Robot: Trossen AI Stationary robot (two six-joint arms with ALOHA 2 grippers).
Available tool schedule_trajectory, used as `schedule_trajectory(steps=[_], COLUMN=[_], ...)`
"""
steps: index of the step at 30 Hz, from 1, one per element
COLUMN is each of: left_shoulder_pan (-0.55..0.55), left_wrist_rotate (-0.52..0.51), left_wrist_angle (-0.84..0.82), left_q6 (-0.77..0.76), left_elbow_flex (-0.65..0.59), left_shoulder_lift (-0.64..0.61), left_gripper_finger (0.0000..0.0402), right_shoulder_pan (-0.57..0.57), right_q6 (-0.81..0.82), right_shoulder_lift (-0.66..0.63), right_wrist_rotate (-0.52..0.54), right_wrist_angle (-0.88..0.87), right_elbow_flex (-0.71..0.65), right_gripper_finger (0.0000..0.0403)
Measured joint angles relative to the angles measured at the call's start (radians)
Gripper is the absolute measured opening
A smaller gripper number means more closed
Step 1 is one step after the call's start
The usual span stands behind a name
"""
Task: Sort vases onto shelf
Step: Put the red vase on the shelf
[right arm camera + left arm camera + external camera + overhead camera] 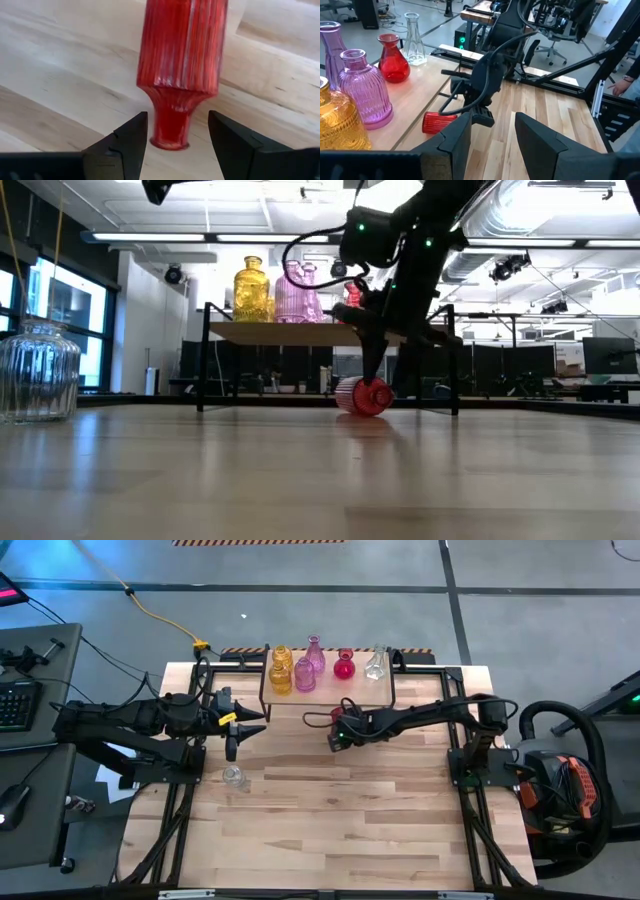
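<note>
Down on the table, a ribbed red vase (182, 60) lies on its side just in front of the shelf (340, 690), its narrow neck between the right gripper's (177, 140) open fingers, untouched. Six vases stand on the shelf; one clear vase (234, 777) stands near the left gripper (238, 725), also open, empty.

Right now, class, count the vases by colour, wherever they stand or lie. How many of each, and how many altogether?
Yellow vases: 2
Pink vases: 2
Red vases: 2, one lying on the table
Clear vases: 2, one standing on the table
Total: 8
</note>
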Motion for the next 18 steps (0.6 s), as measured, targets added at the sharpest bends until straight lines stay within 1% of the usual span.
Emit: schedule_trajectory(steps=[6, 11, 18], left_shoulder_pan=[0.0, 0.0, 0.0], left_wrist_rotate=[0.0, 0.001, 0.003], left_wrist_angle=[-0.006, -0.008, -0.012], left_q6=[0.0, 0.0, -0.001], left_elbow_flex=[0.0, 0.0, 0.0], left_shoulder_lift=[0.0, 0.0, 0.0], left_gripper_finger=[0.0145, 0.0145, 0.0145], right_shoulder_pan=[0.002, 0.002, -0.004], right_q6=[0.014, 0.02, 0.003], right_shoulder_lift=[0.045, 0.053, 0.086], right_wrist_rotate=[-0.005, 0.037, 0.03], right_wrist_angle=[0.011, 0.018, 0.044], right_elbow_flex=[0.0, 0.0, 0.0], right_gripper_finger=[0.0193, 0.0193, 0.0193])
